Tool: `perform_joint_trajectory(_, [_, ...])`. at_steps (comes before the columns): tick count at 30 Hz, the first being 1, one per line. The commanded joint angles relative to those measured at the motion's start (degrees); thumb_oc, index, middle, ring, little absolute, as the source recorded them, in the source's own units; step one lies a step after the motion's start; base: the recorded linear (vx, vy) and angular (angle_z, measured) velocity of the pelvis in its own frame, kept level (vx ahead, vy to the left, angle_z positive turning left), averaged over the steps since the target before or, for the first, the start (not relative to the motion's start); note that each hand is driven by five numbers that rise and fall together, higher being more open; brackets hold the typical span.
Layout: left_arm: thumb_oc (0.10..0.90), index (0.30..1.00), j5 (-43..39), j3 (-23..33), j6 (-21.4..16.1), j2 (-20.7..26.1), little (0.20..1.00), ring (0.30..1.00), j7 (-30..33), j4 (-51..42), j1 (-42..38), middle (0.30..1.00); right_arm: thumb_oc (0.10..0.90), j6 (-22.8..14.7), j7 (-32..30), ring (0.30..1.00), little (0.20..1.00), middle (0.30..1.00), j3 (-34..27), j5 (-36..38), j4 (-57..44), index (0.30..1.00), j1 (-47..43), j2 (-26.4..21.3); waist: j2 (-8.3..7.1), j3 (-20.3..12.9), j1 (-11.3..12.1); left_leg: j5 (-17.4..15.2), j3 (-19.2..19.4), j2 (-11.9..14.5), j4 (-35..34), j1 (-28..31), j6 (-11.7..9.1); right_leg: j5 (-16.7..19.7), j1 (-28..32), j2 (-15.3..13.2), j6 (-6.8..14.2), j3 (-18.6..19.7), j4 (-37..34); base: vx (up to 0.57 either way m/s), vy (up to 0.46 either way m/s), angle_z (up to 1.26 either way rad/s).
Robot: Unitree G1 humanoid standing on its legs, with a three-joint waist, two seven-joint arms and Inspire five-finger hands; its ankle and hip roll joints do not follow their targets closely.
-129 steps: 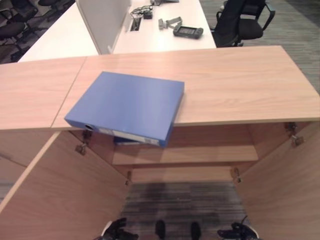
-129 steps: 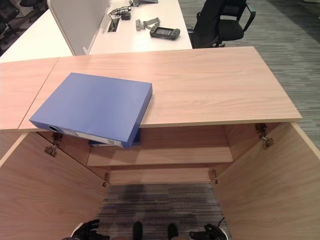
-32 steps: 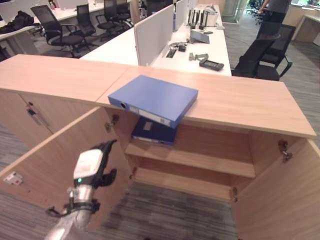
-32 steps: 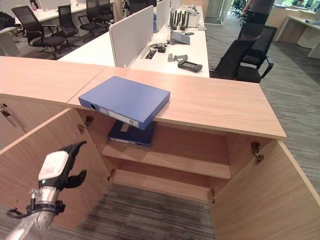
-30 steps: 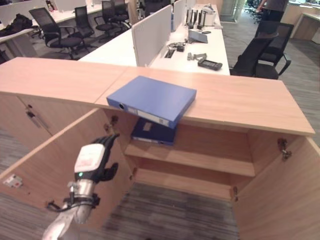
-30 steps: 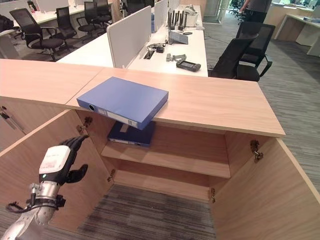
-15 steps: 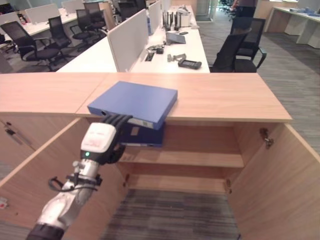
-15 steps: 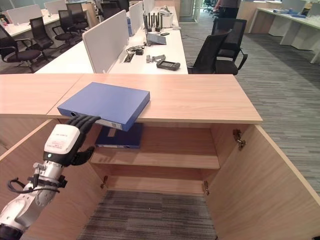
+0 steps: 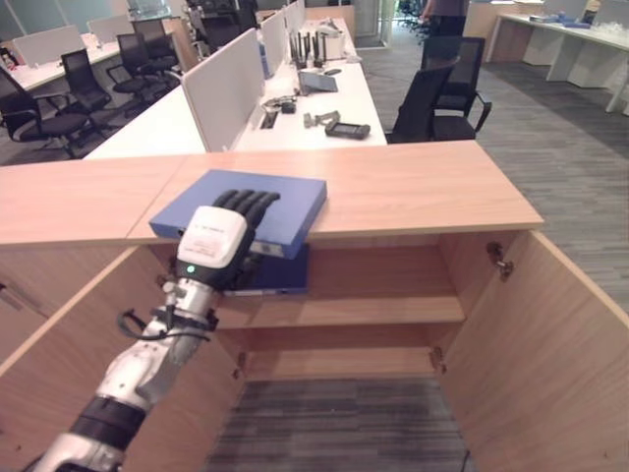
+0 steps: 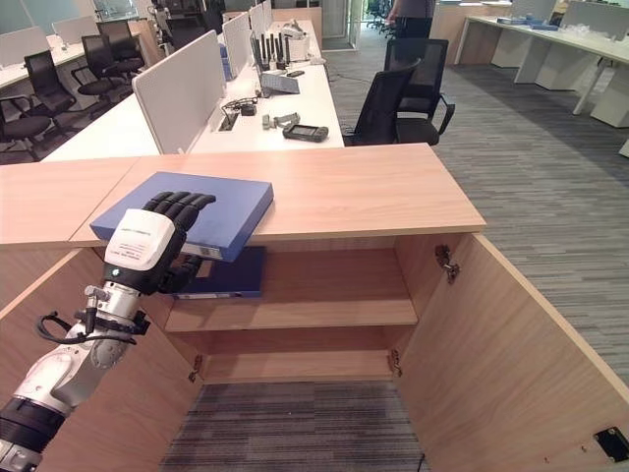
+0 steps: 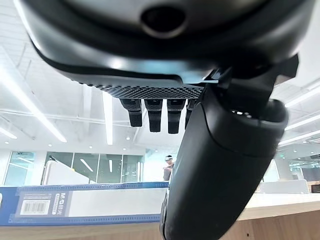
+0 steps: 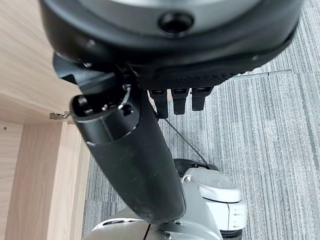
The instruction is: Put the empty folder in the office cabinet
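Left hand, fingers open, above the stiff, probably light folder; grip its overhanging spine edge.

The left hand has dark fingers and a white back cover. Its arm is silver-grey. The right hand is dark too.
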Motion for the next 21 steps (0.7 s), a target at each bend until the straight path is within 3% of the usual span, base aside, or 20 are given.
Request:
perform_joint_trajectory(1, [0.8,0.9,-0.9,1.0,1.4,3.1,0.9,0.9,5.0,2.3,-14.5,0.9,0.8,-1.5,-1.1,0.9,0.9,0.9,-0.4,0.5,2.4,0.9,-4.1,-3.0,0.19,0.5,0.0,-7.8,0.4,-1.4,-0.1,4.1,-0.2,-7.2,1.8,0.8,3.6,-1.5,1.1,0.01,0.011,-0.09])
perform_joint_trajectory(21, [0.8,0.9,-0.6,-2.2,3.6,2.6,0.9,0.9,3.5,12.4,-15.1,0.9,0.8,-1.2,-1.6,0.9,0.9,0.9,-1.8,1.1,3.5,0.9,-4.4,-4.0,0.13,0.3,-1.1,-8.0,1.7,-1.4,-0.1,4.7,0.0,-7.0,1.6,1.0,3.7,-0.7,1.2,0.0,0.006,-0.03])
